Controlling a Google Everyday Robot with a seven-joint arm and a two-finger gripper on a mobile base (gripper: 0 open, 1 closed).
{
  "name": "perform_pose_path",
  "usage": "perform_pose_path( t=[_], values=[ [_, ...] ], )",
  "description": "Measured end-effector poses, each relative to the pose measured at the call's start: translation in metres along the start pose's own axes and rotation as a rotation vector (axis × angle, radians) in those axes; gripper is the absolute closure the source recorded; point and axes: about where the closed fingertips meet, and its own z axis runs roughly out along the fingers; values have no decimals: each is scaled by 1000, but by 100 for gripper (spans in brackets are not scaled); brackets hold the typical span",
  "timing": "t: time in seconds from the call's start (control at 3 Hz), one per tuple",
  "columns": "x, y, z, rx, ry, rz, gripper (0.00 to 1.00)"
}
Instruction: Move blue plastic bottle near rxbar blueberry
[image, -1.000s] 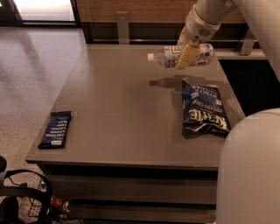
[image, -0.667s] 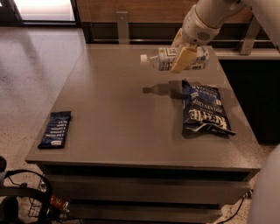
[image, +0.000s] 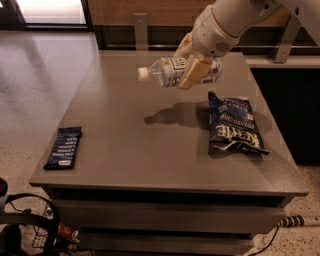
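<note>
The blue plastic bottle (image: 167, 71) is clear and pale bluish with a white cap and a printed label. It lies on its side in the air above the grey table (image: 140, 145), cap pointing left. My gripper (image: 190, 65) is shut on the bottle's middle, cream fingers (image: 194, 74) across the label. The bottle's shadow falls on the table left of the chip bag. The rxbar blueberry (image: 63, 147) is a flat dark blue wrapper with white text, lying near the table's front left corner, far from the bottle.
A crinkled dark blue chip bag (image: 231, 125) lies on the right side of the table. Wooden panelling and a rail run behind the table. Cables and a small wheeled frame (image: 30, 232) sit on the floor at front left.
My gripper has carried the bottle leftward and a little toward the front, from above the chip bag's far end to over the table's middle. The shadow moved with it.
</note>
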Motion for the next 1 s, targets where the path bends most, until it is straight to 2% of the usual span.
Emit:
perform_pose_path(
  t=[0.33, 0.67, 1.0],
  values=[
    [-8, 3, 2, -5, -14, -42, 100],
    [-8, 3, 2, -5, -14, -42, 100],
    [-14, 4, 6, -6, -19, -78, 100]
  ],
)
